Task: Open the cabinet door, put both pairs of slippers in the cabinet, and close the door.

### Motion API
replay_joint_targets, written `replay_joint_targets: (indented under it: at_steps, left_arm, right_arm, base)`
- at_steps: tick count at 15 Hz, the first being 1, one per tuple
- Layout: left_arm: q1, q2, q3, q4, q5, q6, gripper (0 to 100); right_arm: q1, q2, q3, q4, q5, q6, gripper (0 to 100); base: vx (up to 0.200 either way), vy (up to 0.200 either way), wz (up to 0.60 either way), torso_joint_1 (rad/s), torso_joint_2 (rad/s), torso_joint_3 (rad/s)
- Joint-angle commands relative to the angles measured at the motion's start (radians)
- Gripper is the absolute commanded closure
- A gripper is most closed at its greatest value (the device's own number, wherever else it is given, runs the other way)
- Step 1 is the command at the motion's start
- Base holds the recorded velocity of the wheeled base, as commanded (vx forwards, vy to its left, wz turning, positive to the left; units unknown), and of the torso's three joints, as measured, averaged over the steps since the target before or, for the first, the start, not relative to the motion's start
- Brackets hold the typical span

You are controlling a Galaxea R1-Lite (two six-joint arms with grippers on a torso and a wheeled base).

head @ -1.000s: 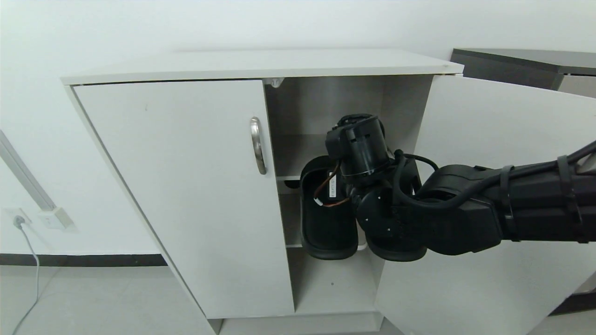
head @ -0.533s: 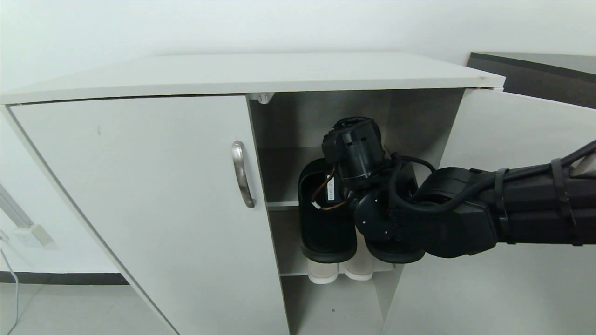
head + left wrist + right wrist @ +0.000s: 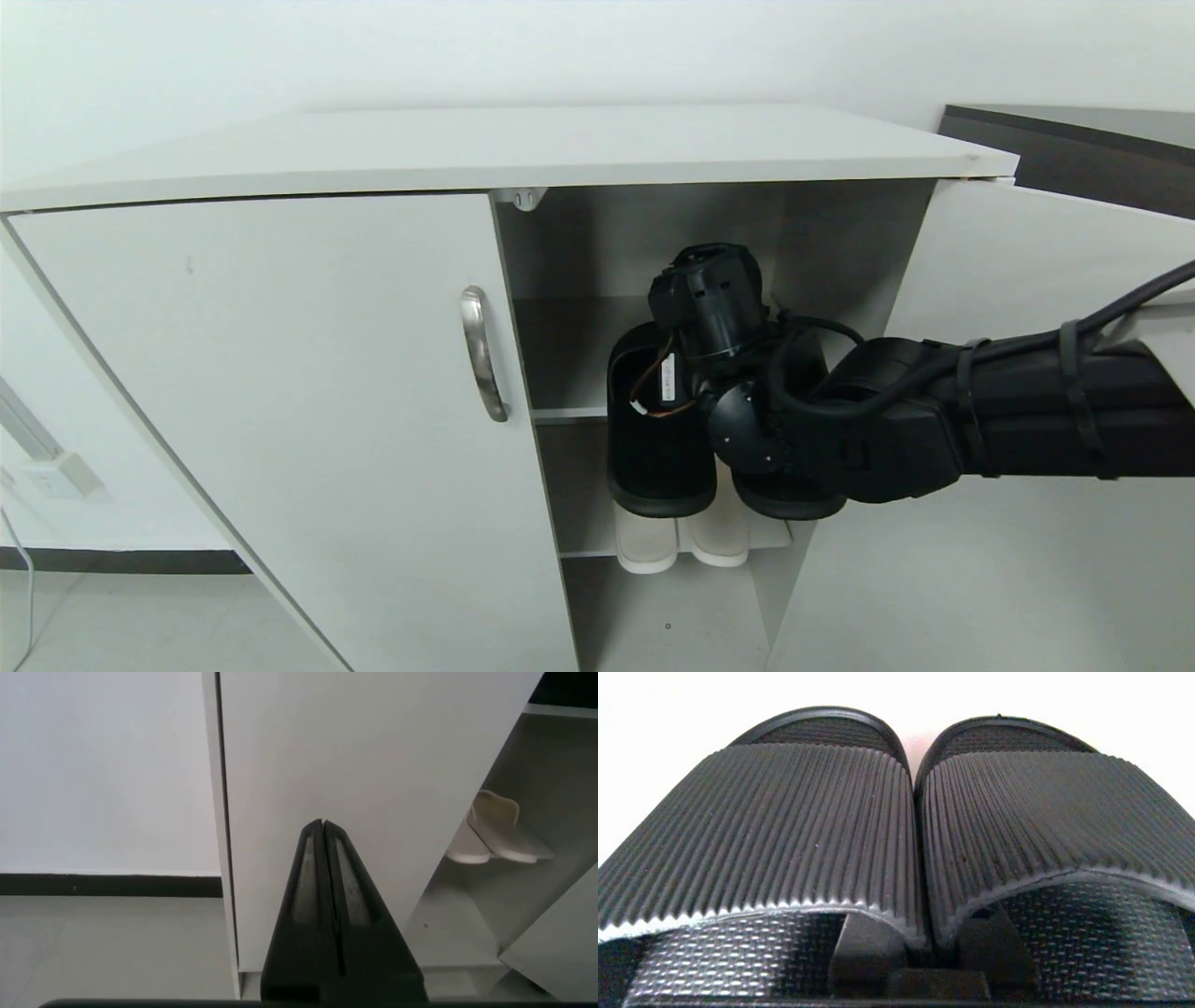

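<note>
Head view, white slippers (image 3: 646,547) under black slippers (image 3: 653,467)

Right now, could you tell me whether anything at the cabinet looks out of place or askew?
The white slippers overhang the front edge of their shelf, so the open door might catch them on closing. The black slippers are not yet set down, clamped in the right gripper at the opening. Nothing looks spilled or damaged.
</note>
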State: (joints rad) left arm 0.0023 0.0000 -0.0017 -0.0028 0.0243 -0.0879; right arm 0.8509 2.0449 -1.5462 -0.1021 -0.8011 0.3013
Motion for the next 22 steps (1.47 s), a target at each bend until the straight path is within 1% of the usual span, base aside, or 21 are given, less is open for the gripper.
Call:
replay_joint_targets:
  at_steps: [1,6,9,12,15,22]
  left_arm:
    - [0.001,0.0,0.0,0.0,0.0,-0.001,100]
    - [0.001,0.0,0.0,0.0,0.014,-0.003,100]
    - [0.001,0.0,0.0,0.0,0.016,-0.003,100]
    - [0.001,0.0,0.0,0.0,0.016,-0.003,100]
    - [0.001,0.0,0.0,0.0,0.016,-0.003,100]
    - [0.001,0.0,0.0,0.0,0.016,-0.003,100]
  right_arm:
    - [-0.018,0.047,-0.046,0.001,0.002,-0.002,100]
    - [-0.059,0.159,-0.232,0.005,0.02,-0.047,100]
    - [-0.076,0.199,-0.299,0.01,0.048,-0.064,100]
    - [-0.081,0.213,-0.353,0.012,0.049,-0.097,100]
    - [-0.082,0.213,-0.376,0.013,0.063,-0.117,100]
    - [-0.084,0.221,-0.367,0.027,0.072,-0.117,100]
  base:
    - [0.0,0.0,0.0,0.0,0.0,0.0]
    - [0.0,0.0,0.0,0.0,0.0,0.0]
    - [0.0,0.0,0.0,0.0,0.0,0.0]
    - [0.0,0.0,0.0,0.0,0.0,0.0]
    - [0.0,0.0,0.0,0.0,0.0,0.0]
    - [0.0,0.0,0.0,0.0,0.0,0.0]
